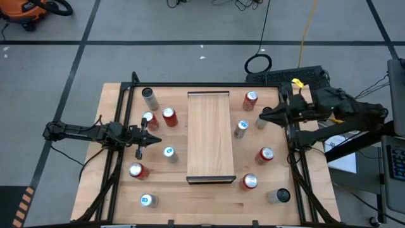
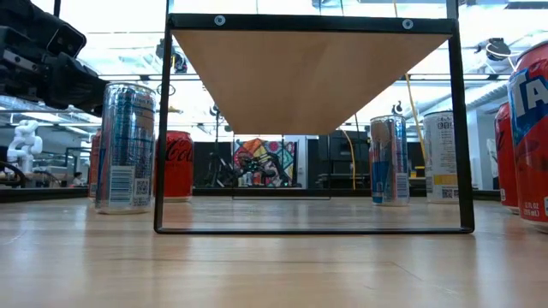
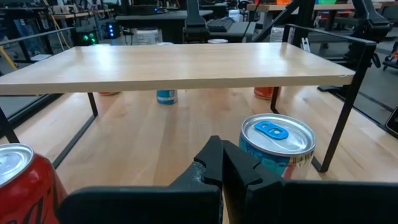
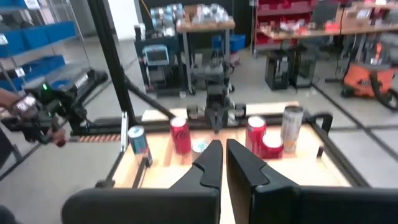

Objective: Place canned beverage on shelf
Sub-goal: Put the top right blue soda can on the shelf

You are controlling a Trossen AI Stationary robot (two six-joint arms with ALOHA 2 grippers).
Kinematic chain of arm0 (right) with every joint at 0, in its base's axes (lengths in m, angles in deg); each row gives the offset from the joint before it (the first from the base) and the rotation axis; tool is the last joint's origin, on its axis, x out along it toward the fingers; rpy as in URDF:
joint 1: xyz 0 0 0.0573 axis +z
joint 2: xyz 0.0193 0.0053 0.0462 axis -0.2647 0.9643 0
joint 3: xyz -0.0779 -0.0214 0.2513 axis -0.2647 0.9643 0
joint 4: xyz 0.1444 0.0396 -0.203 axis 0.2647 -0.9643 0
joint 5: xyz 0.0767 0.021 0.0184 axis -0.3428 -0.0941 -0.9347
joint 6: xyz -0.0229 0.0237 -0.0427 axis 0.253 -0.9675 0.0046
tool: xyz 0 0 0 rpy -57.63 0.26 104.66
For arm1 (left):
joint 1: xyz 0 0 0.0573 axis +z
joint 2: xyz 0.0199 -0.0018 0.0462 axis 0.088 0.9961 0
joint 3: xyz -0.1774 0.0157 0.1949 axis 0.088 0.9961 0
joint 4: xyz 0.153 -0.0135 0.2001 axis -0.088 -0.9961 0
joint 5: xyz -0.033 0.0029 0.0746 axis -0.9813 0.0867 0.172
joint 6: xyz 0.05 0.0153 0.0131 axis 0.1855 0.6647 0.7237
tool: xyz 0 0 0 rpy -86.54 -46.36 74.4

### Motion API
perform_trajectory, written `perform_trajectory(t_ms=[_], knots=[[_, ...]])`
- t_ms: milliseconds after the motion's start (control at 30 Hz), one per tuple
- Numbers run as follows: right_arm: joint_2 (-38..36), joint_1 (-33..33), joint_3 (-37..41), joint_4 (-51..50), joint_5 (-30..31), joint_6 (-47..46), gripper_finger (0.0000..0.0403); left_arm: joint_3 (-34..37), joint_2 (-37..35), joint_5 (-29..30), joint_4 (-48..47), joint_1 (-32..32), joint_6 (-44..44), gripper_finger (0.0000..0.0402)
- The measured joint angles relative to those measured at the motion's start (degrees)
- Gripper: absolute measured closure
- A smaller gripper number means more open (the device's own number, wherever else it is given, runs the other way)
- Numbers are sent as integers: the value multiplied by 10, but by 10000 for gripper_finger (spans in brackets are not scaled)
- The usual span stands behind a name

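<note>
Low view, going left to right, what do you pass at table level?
Dark arm at upper left → tall blue-and-silver can → red cola can → shelf spanning the middle → slim blue-and-silver can → white can → big red can at the right edge.

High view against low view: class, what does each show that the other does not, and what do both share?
Only the high view shows the shelf's bare wooden top, the shut right gripper and two cans lying on their sides. Only the low view shows the shelf's underside and the room behind. Both show the shelf, the table and upright cans around it.
</note>
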Motion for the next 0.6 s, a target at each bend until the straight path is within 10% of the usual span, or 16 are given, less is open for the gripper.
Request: perform_trajectory(t_ms=[600], knots=[[6,0,0,-74,0,-31,403,-293,159,55,-105,0,5,402]])
